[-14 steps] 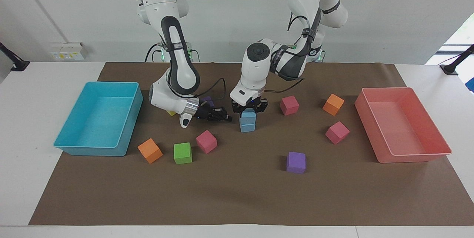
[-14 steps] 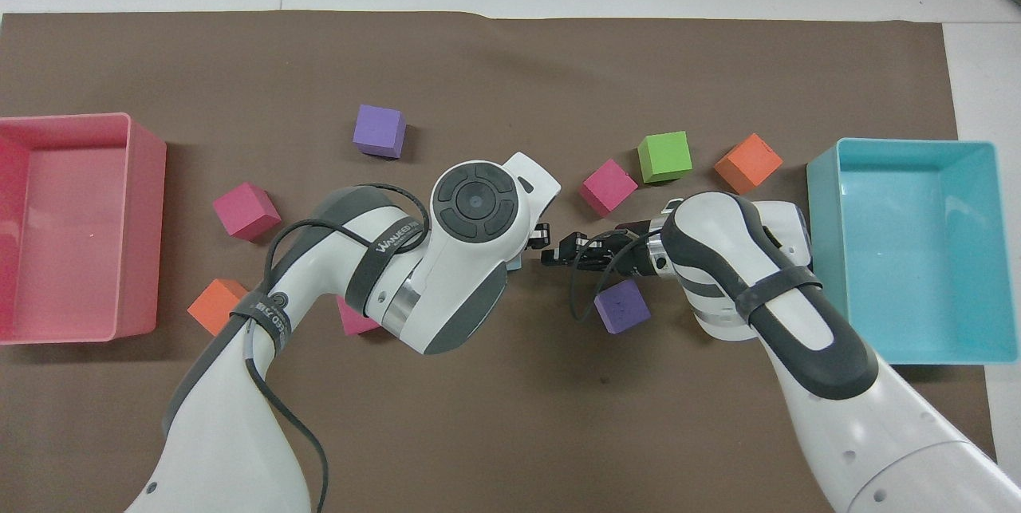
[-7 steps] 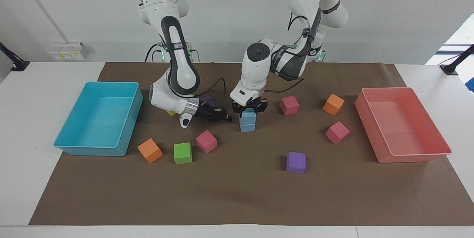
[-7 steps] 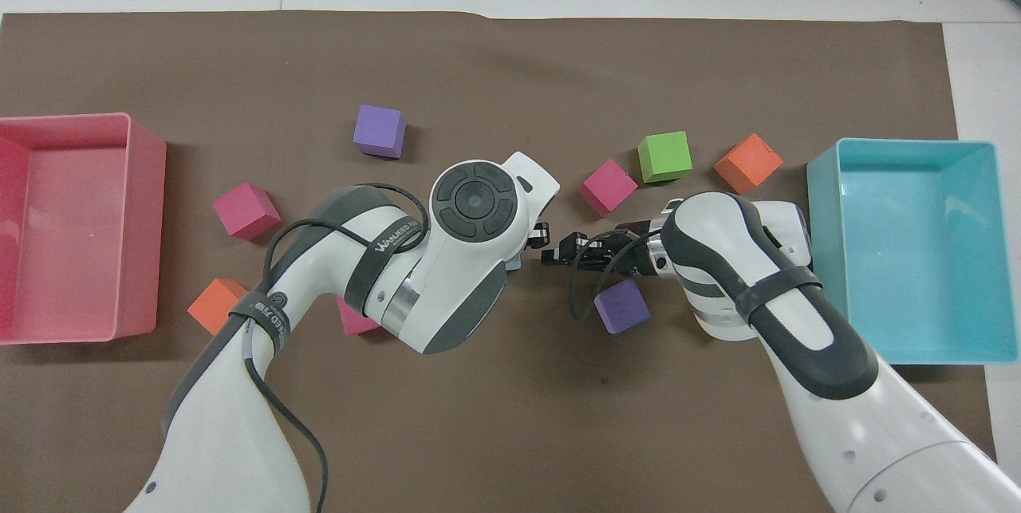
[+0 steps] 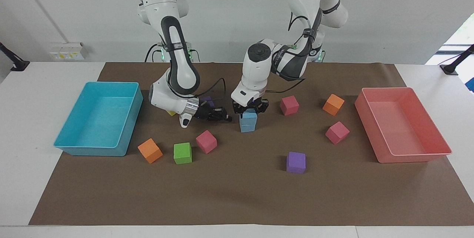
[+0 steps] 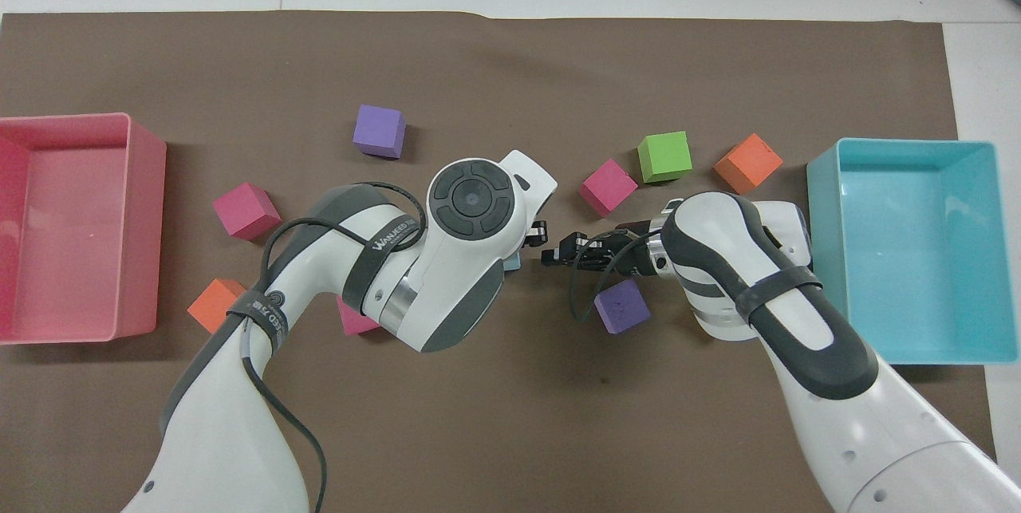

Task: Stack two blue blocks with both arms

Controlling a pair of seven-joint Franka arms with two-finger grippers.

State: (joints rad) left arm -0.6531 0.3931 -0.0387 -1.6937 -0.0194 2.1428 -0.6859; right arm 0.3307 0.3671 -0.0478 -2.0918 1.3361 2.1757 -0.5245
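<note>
The left gripper [image 5: 249, 110] has just started letting go of the top blue block [image 5: 248, 117], so the stack looks done.

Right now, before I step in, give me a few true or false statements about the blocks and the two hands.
1. One blue block sits on the other. True: the upper blue block rests on the lower blue block.
2. The green block lies in the cyan tray. False: the green block lies on the brown mat, outside the cyan tray.
3. The left hand is at the upper blue block. True: the left hand is right at its top.
4. The right hand grips something. False: the right hand is shut on nothing, low over the mat beside the stack.
</note>
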